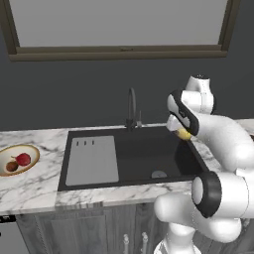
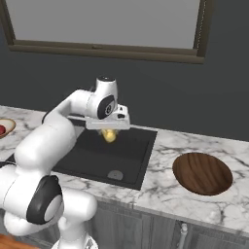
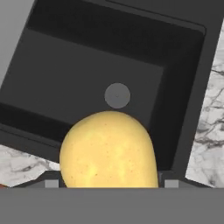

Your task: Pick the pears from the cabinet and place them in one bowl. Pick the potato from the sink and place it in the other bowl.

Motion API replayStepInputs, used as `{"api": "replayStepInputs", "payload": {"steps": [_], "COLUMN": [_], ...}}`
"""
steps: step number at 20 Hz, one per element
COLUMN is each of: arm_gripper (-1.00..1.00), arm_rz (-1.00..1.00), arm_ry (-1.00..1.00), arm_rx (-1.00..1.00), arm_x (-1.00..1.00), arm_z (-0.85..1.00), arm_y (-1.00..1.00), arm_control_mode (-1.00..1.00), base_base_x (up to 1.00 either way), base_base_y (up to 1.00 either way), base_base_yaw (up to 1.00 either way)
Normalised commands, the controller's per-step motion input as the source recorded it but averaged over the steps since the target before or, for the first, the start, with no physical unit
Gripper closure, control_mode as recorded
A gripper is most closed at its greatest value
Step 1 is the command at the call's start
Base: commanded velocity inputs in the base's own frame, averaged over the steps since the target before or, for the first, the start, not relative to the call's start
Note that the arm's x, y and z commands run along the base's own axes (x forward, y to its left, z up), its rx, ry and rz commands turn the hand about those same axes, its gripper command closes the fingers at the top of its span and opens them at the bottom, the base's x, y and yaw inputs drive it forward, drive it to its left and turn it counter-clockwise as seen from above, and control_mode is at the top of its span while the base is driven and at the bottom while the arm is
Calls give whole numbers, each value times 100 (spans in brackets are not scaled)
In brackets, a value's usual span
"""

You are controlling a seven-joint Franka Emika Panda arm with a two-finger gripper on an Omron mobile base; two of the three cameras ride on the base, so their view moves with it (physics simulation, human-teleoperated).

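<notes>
Left base view: we see the end effector (image 1: pixel 184 133) raised above the right part of the sink (image 1: pixel 134 156), with the potato (image 1: pixel 184 134) showing as a yellow patch beneath the hand; at the far left of the bench (image 1: pixel 34 186) the cream-tan bowl (image 1: pixel 18 159) already carries the two pears (image 1: pixel 19 161), one red and one brown, so we judge the first half of the task done. Right base view: we see the potato (image 2: pixel 110 135) hanging under the end effector (image 2: pixel 109 134), clear of the basin floor, over the sink (image 2: pixel 97 153); the darker bowl (image 2: pixel 202 173) rests on the bench (image 2: pixel 160 187) to the right of the sink, well apart from the hand, with nothing visible in it. Hand view: the potato (image 3: pixel 109 151) sits between the finger tips, so we read the end effector (image 3: pixel 109 183) as clamped on it, with the drain (image 3: pixel 117 95) and the sink (image 3: pixel 105 65) below. We judge the step in hand to be the carry: the next move calls for a swing to the right across the sink edge, a stop above the darker bowl, a descent, and only then a release.
</notes>
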Motion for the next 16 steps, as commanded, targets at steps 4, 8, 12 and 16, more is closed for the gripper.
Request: {"api": "replayStepInputs", "payload": {"steps": [4,8,12,16], "arm_gripper": [100,100,100,100], "arm_rz": [-1,-1,0,0], "arm_ry": [-4,0,0,0], "arm_rx": [-17,-19,6,6], "arm_x": [-61,-45,-27,-3], "arm_z": [42,28,10,13], "arm_y": [-9,-30,-56,-83], "arm_control_mode": [-100,-100,-100,-100], "base_base_x": [0,0,0,0], "base_base_y": [0,0,0,0], "base_base_yaw": [0,0,0,0]}}
